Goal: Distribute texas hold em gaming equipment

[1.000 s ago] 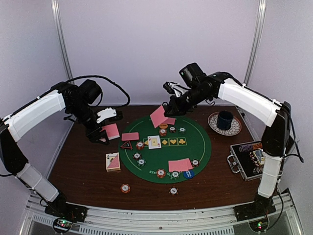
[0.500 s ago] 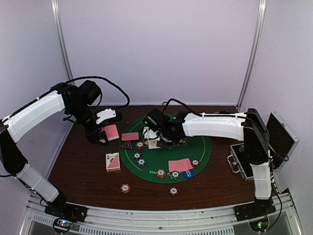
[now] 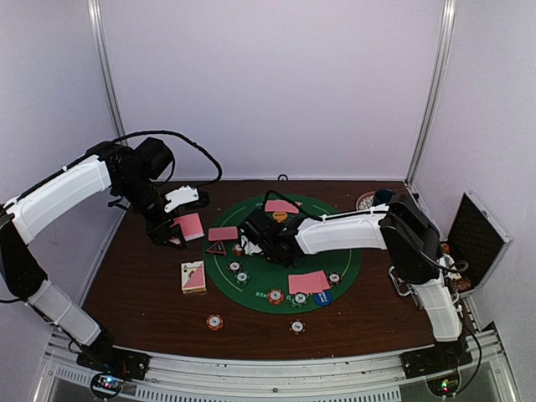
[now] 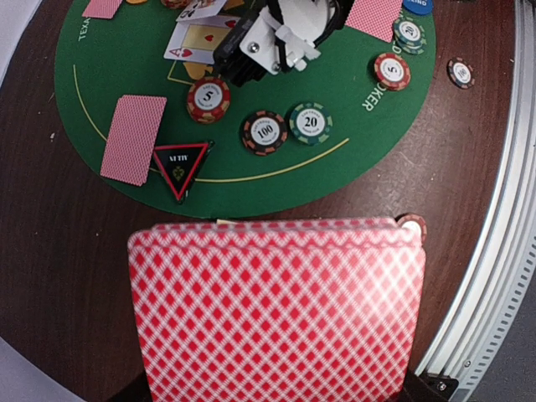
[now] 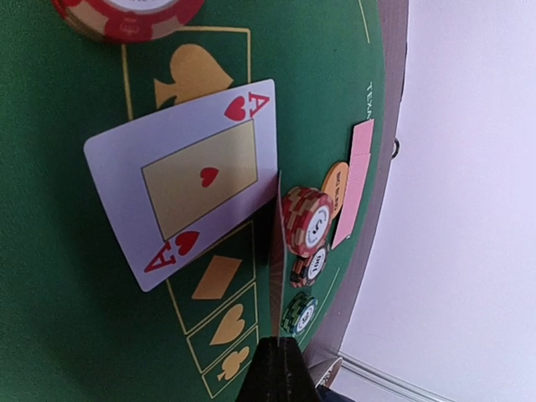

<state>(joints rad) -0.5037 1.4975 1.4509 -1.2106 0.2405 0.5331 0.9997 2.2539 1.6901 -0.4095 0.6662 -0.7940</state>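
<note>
Off the green mat's [image 3: 347, 258] left edge, the left jaws grasp a stack of pink-backed cards [image 4: 276, 310] above the desk [image 3: 134, 293]. The triangle marker [image 4: 180, 167] lies on the mat's left rim. Left of the mat's centre, the right jaws are clenched on a thin card [image 5: 276, 251] seen edge-on, beside the face-up ace of hearts [image 5: 188, 180]. Off the mat's right edge stands an open black case [image 3: 479, 239].

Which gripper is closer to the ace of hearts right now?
Right. The right gripper is right at the ace, pinching a card edge-on. The left gripper sits off the mat's left edge, holding the deck.
</note>
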